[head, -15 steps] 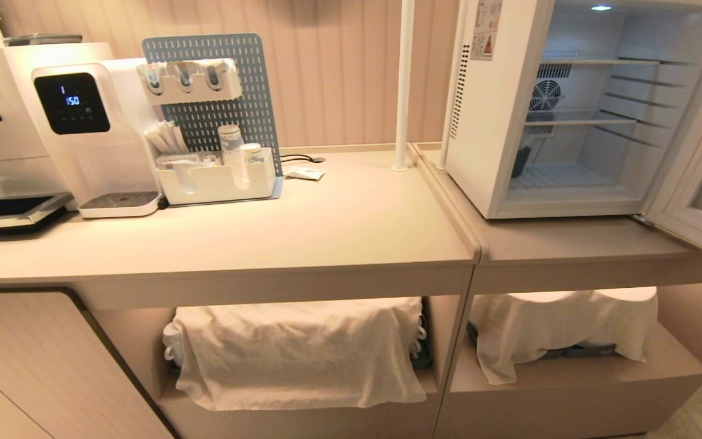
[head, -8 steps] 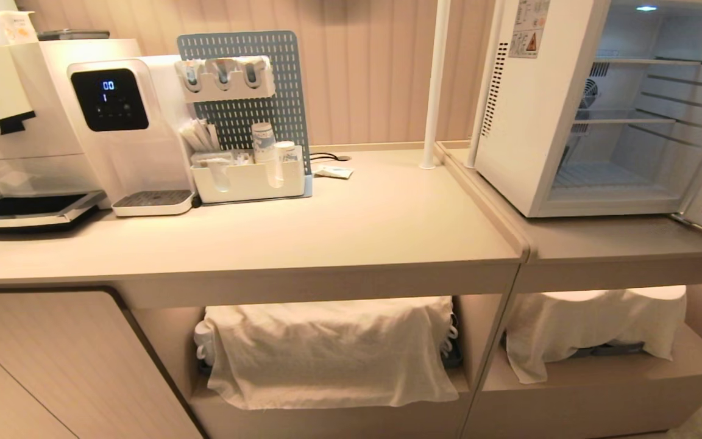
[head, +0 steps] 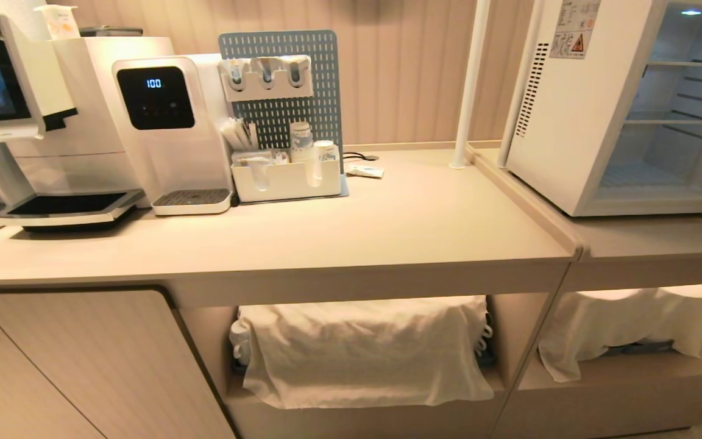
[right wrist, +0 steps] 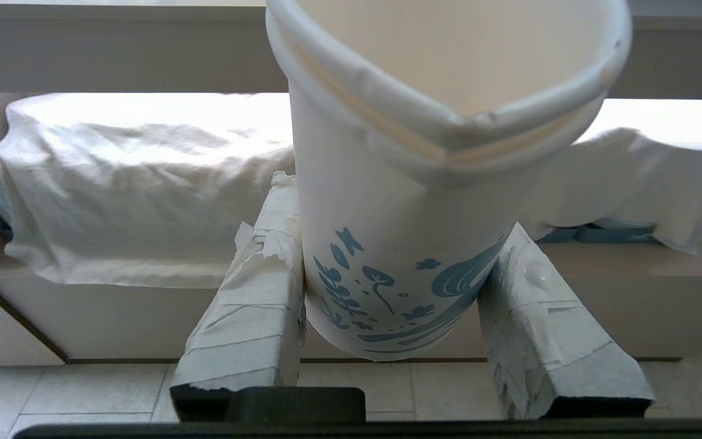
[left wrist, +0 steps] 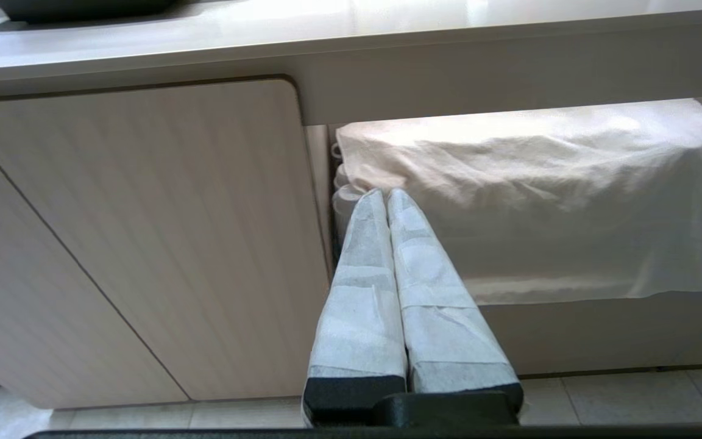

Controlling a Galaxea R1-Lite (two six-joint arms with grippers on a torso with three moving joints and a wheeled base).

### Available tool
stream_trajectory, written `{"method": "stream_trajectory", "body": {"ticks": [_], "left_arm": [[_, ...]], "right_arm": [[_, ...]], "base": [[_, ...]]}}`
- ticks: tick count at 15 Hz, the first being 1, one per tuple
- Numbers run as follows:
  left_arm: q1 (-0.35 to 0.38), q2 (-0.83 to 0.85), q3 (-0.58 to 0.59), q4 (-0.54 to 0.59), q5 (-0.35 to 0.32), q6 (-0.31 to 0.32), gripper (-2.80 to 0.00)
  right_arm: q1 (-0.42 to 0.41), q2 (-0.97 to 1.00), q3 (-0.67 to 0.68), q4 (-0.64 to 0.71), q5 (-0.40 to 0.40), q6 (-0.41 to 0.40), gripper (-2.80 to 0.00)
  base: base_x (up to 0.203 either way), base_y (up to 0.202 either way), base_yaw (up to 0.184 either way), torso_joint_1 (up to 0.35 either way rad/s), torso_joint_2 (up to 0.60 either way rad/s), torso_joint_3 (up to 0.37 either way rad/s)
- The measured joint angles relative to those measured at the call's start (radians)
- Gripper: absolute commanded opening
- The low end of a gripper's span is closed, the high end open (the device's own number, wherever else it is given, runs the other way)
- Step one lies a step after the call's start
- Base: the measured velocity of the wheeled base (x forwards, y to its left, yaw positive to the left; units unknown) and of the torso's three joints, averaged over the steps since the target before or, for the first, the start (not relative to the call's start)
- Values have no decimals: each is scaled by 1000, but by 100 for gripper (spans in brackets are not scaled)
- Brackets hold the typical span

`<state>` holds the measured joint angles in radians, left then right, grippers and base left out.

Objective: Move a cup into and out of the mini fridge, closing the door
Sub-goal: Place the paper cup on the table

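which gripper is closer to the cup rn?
Right. The right gripper is shut on the cup, fingers on both sides of its lower part. The left gripper is shut and empty, in front of the cloth-covered shelf; no cup near it.

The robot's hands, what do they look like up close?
Each hand has two long wedge-shaped fingers wrapped in pale, papery white tape over black bases. The left hand has smooth, neat tape. The right hand has wrinkled tape with torn, frayed edges. No cables or markings show.
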<state>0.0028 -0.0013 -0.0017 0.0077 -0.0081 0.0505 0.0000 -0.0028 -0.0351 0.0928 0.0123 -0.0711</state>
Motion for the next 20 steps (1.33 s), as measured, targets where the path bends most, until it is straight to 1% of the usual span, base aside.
{"method": "stream_trajectory", "body": {"ticks": [8, 16, 17, 18, 20], "left_arm": [[0, 0, 0, 3, -4, 4, -280], [1, 0, 0, 0, 1, 2, -280], [1, 0, 1, -2, 4, -14, -280], [-1, 0, 1, -2, 6, -31, -280], [0, 0, 2, -3, 6, -39, -280]], "right_arm": [[0, 0, -1, 0, 0, 1, -280], [0, 1, -14, 5, 3, 0, -280], [0, 4, -51, 14, 6, -1, -280], [0, 17, -116, 35, 15, 0, -280], [0, 97, -289, 85, 35, 19, -280]], "base": [[0, 185, 0, 2, 3, 2], [0, 11, 0, 0, 0, 0], [0, 0, 0, 0, 0, 0], [0, 0, 0, 0, 0, 0], [0, 0, 0, 0, 0, 0]]}}
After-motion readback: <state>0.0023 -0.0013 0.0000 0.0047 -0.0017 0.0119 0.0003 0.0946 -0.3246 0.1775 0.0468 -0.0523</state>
